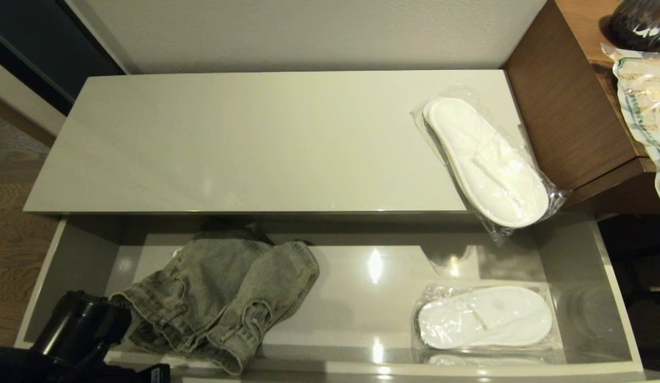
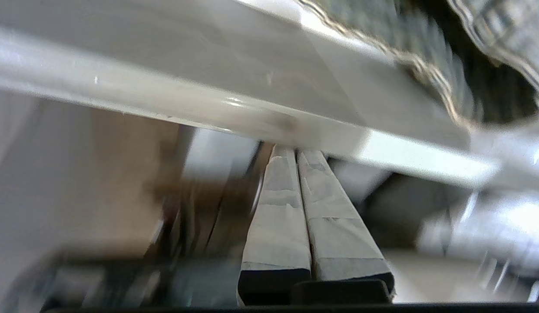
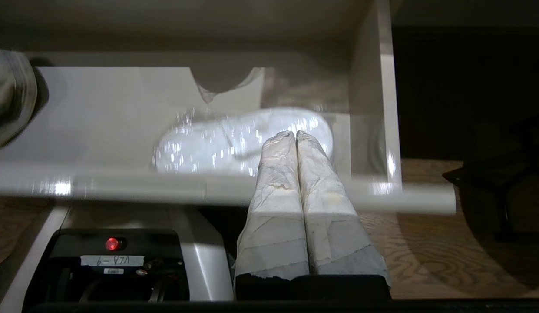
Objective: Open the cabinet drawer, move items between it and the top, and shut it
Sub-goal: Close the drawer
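The cabinet drawer (image 1: 617,298) stands pulled out below the glossy top (image 1: 244,143). A folded grey-green denim garment (image 1: 223,298) lies in its left half, and a plastic-wrapped white slipper (image 1: 484,317) in its right half. Another wrapped slipper (image 1: 486,159) lies on the top's right end, overhanging the front edge. My left arm (image 1: 80,330) is at the drawer's front left corner. In the left wrist view my left gripper (image 2: 296,150) is shut and empty, its tips just under the drawer's front rim (image 2: 165,108), with the denim (image 2: 425,52) beyond. My right gripper (image 3: 296,134) is shut and empty, parked before the drawer, facing the slipper (image 3: 217,143).
A brown wooden desk (image 1: 569,106) adjoins the cabinet on the right, carrying a green-printed crinkly bag (image 1: 643,101) and a dark round object (image 1: 641,21). Wood floor (image 1: 10,255) lies to the left. My own base (image 3: 113,261) sits below the drawer front.
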Motion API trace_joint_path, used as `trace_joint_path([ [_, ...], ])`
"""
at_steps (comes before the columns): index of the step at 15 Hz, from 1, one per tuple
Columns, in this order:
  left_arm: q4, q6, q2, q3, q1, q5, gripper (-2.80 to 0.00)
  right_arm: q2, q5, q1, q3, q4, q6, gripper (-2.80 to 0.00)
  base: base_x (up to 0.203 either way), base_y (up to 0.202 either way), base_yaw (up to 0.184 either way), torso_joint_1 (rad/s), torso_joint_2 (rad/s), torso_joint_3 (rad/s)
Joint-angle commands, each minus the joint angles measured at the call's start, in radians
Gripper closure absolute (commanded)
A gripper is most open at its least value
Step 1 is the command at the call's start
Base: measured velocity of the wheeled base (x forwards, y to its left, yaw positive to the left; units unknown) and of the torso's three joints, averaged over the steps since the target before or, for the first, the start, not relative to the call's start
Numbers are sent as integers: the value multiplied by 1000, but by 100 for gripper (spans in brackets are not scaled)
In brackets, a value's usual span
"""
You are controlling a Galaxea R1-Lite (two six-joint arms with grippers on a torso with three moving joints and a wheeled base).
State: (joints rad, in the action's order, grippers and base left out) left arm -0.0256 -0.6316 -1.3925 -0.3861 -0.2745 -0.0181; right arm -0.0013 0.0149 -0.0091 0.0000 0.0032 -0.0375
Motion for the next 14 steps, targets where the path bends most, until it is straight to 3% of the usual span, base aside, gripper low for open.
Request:
trace_joint_path([
  [1, -161, -36, -33, -11, 1, -71, 0, 1, 0, 0, 2, 0, -1, 0, 0, 0, 0, 0, 0, 0],
  [2, -166, -39, -33, -12, 1, -75, 0, 1, 2, 0, 2, 0, -1, 0, 0, 0, 0, 0, 0, 0],
  [5, -438, -79, -6, -41, 1, -189, 0, 1, 0, 0, 2, 0, -1, 0, 0, 0, 0, 0, 0, 0],
  [8, -366, -97, 41, -66, 0, -206, 0, 1, 0, 0, 2, 0, -1, 0, 0, 0, 0, 0, 0, 0],
  [14, -327, -88, 84, -56, -1, -206, 0, 1, 0, 0, 2, 0, -1, 0, 0, 0, 0, 0, 0, 0],
])
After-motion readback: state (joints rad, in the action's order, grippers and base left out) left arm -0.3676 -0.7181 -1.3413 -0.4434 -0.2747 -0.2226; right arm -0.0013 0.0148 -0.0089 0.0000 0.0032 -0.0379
